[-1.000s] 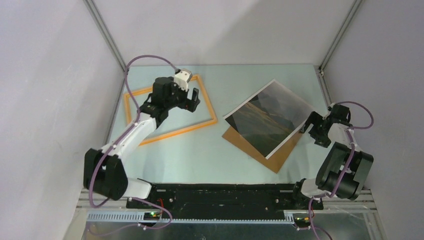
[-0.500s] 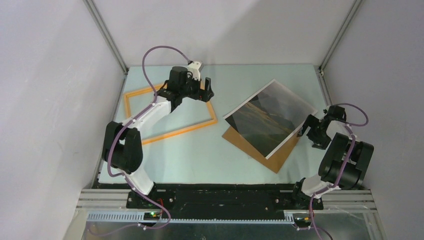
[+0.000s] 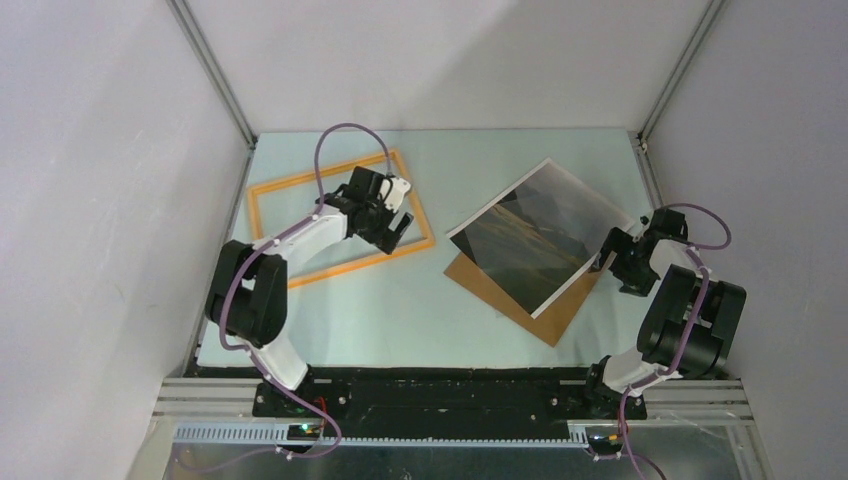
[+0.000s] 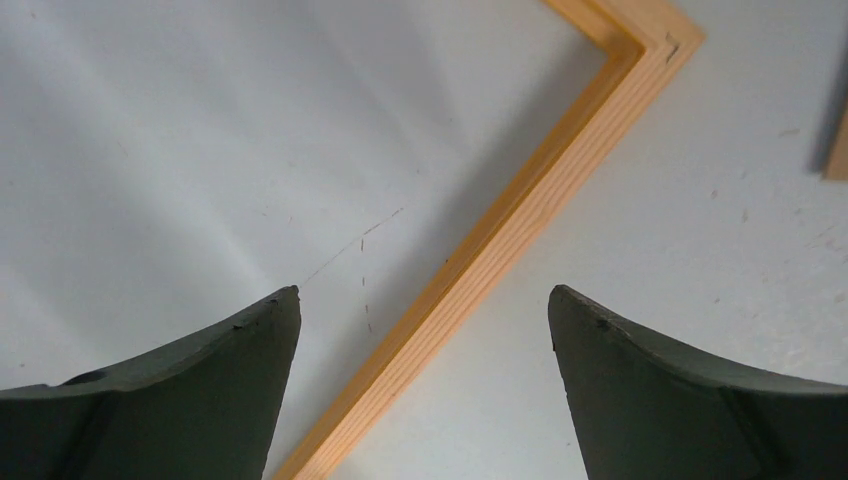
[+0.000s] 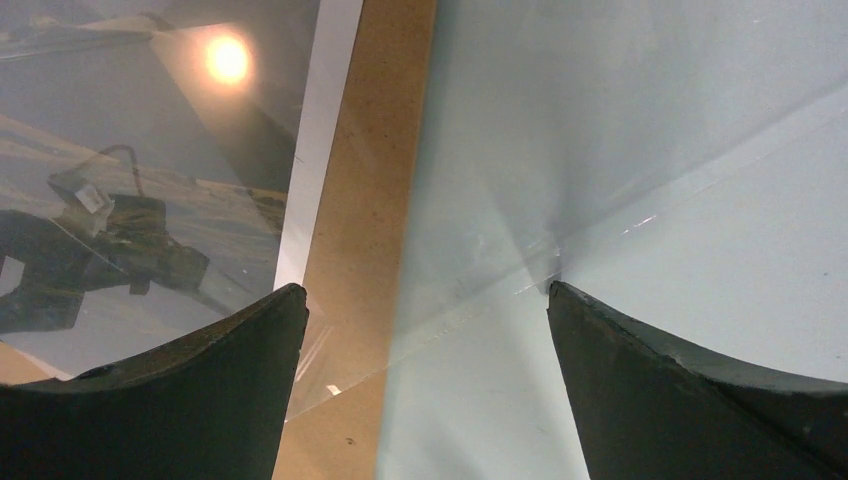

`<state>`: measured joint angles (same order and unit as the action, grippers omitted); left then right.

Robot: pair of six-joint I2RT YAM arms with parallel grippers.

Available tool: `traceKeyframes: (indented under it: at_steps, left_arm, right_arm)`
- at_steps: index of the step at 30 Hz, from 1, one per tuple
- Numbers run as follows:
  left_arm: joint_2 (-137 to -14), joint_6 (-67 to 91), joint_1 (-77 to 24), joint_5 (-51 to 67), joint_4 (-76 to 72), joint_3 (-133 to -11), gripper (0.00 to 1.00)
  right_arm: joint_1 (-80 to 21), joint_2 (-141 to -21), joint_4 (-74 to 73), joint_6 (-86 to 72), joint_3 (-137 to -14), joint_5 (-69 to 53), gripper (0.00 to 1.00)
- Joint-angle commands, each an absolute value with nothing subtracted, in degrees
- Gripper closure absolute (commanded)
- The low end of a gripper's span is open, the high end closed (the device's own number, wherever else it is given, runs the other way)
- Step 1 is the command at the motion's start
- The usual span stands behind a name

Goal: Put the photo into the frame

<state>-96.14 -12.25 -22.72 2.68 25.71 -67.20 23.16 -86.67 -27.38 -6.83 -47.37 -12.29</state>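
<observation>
1. One frame (image 3: pixel 290 180), one photo (image 3: pixel 535 235), one brown board (image 3: pixel 552 330) and two arms share the surface (image 3: pixel 400 310).
2. The frame lies flat at the left. The photo lies on the board to the right, close beside the frame.
3. The photo hides most of the board, and the left arm covers part of the frame.
4. The left tool (image 4: pixel 422 292) hovers over the frame's front bar, jaws apart and empty.
5. The right tool (image 5: pixel 425 290), on a folded arm, sits low by the photo's right edge, jaws apart.
</observation>
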Motion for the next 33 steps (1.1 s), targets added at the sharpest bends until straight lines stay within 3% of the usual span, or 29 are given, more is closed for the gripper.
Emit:
traceKeyframes:
  at_steps: [1, 5, 13, 25, 33]
  left_arm:
    - [-97.94, -19.02, -25.36, -2.15, 29.83, -68.31, 0.02]
    - [-101.25, -19.23, -26.19, -3.80, 30.25, -70.37, 0.00]
    - [-106.34, -17.38, -26.45, -1.84, 30.95, -73.03, 0.11]
    - [-110.87, -11.56, -26.30, 7.47, 35.42, -76.07, 0.41]
    - [-116.00, 0.42, -24.82, 13.29, 38.44, -81.92, 0.69]
  right_arm:
    - [22.68, -84.90, -26.99, -6.31, -48.13, -13.72, 0.05]
    - [22.75, -84.38, -27.44, -6.16, -48.09, -13.83, 0.05]
    - [23.31, -83.34, -27.81, -6.12, -48.16, -14.68, 0.05]
    - [24.15, -83.05, -27.42, -6.33, -48.16, -15.83, 0.05]
    - [24.26, -82.83, -27.20, -6.42, -48.16, -15.88, 0.05]
